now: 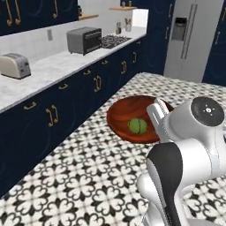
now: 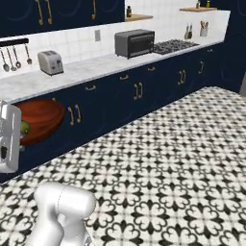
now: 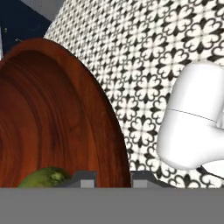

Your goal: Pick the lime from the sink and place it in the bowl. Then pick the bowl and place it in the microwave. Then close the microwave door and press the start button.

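Now the end effector [image 3: 113,178] is clamped on the bowl's [image 1: 128,115] rim at its 3 o'clock edge, carrying it above the patterned floor [image 1: 88,176]; the lime [image 1: 137,126] sits low inside, likely so it rides along toward the microwave.

The bowl [image 1: 126,115] is glossy reddish-brown with darker wood grain; the lime [image 1: 137,126] in it is yellow-green. The floor [image 1: 88,176] is white with a repeating black floral tile pattern. The cabinets [image 1: 66,110] are dark navy with gold handles — the bench [image 1: 48,73] above is pale grey marble. The toaster [image 1: 14,65] is cream, the toaster oven [image 1: 84,40] dark grey, the fridge [image 1: 190,37] silver-grey.
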### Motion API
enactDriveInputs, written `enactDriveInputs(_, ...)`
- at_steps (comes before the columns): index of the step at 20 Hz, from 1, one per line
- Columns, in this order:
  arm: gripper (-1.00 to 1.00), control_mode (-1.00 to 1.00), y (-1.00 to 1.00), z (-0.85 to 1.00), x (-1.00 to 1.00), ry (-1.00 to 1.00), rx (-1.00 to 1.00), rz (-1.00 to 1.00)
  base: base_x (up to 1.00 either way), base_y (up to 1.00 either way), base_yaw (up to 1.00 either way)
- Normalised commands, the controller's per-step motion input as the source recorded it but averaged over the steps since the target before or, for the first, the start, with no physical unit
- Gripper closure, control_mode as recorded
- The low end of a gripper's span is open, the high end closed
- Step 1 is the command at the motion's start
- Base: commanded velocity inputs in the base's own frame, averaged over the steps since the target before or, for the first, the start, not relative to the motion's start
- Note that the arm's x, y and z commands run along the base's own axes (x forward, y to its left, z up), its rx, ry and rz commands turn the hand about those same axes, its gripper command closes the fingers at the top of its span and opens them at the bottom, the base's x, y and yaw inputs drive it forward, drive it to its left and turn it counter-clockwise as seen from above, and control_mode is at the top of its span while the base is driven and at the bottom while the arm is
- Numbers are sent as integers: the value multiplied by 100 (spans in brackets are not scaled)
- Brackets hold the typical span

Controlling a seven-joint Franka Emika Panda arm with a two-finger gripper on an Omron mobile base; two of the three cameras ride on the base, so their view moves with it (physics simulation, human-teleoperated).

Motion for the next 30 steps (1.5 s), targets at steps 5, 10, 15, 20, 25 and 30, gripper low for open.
enactDriveInputs(5, 100, 100, 0, 0, 0, 0, 0, 0, 13, -40, -71)
enactDriveInputs(10, 100, 100, 0, 0, 0, 0, 0, 0, 31, -49, -65)
enactDriveInputs(15, 100, 100, 0, 0, 0, 0, 0, 0, 70, -63, -48)
enactDriveInputs(20, 100, 100, 0, 0, 0, 0, 0, 0, 100, -81, -28)
enactDriveInputs(25, 100, 100, 0, 0, 0, 0, 0, 0, 100, -84, -25)
enactDriveInputs(30, 100, 100, 0, 0, 0, 0, 0, 0, 100, -78, -21)
